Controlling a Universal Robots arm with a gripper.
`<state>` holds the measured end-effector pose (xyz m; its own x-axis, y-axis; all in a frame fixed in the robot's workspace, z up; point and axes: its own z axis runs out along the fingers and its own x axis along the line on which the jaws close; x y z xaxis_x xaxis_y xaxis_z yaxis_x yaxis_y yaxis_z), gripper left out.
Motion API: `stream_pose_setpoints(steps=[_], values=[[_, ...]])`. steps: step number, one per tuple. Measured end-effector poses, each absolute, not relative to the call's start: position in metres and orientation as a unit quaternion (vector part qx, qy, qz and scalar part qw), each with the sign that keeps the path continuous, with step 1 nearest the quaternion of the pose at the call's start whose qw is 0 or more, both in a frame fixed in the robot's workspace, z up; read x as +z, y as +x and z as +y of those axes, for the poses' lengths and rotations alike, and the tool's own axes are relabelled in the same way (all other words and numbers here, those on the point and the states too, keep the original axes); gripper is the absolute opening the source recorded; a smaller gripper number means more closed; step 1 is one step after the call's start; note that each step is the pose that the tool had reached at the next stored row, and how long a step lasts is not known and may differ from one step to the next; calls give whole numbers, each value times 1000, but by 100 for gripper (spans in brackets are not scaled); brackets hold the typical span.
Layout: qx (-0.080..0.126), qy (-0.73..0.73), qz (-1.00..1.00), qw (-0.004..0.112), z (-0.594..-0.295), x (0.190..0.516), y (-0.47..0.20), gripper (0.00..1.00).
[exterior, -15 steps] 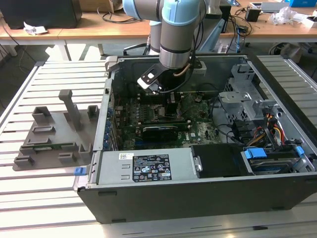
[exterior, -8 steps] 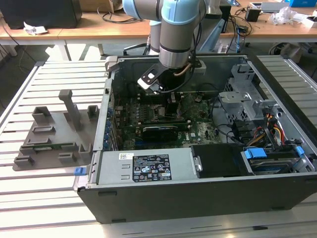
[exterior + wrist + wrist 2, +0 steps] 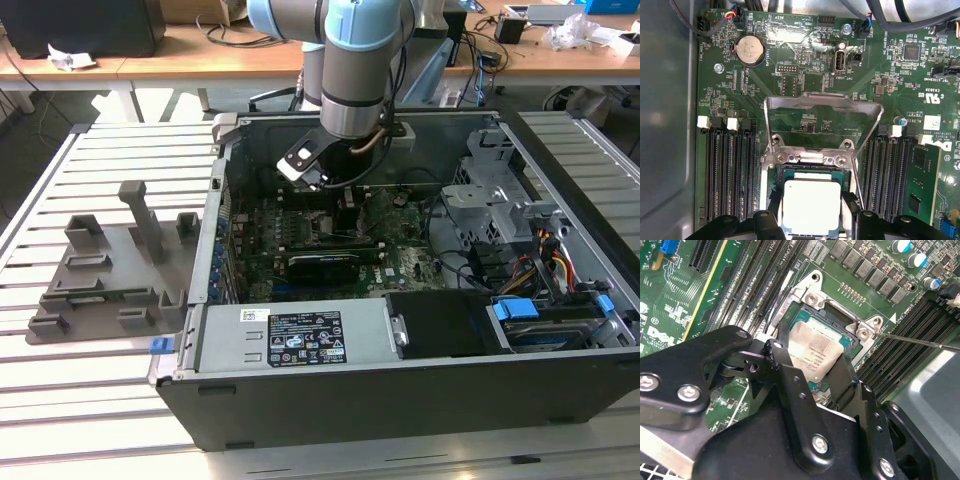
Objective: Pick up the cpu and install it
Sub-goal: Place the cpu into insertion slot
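**Arm (image 3: 352, 70) reaching straight down into the open computer case (image 3: 400, 400), tool (image 3: 812, 360) part open around the cpu (image 3: 811, 205) at the socket (image 3: 805, 173).**

The case lay on its side on the slatted surface (image 3: 80, 400), with a grey fixture tray (image 3: 110, 270) beside it on the exterior view's left. From where I stood, the arm's last link hung almost vertical over the motherboard (image 3: 400, 265), and its own bulk hid the tip of the tool. In the second wrist view the two black fingers (image 3: 790, 380) were spread wide enough to take the chip and stood at its opposite edges, not yet gripping. The chip's silver plate faced up inside the socket's frame. The metal load plate (image 3: 822, 101) was swung up and open beyond it. I couldn't make out whether the chip was fully seated or sat just above the contacts, because the fingers covered its flanks. Its near edge was cut off in the first wrist view.
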<state>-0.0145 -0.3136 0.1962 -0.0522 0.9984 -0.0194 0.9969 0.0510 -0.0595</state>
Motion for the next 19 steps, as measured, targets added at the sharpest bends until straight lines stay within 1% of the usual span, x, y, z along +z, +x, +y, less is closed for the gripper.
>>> stream_pose_setpoints(steps=[5,6,7,19], values=[[27,-688,-725,14,-313,196,-14,55],[27,-688,-725,14,-313,195,-14,56],[28,-688,-725,14,-313,196,-14,62],[28,-688,-725,14,-310,196,-22,62]])
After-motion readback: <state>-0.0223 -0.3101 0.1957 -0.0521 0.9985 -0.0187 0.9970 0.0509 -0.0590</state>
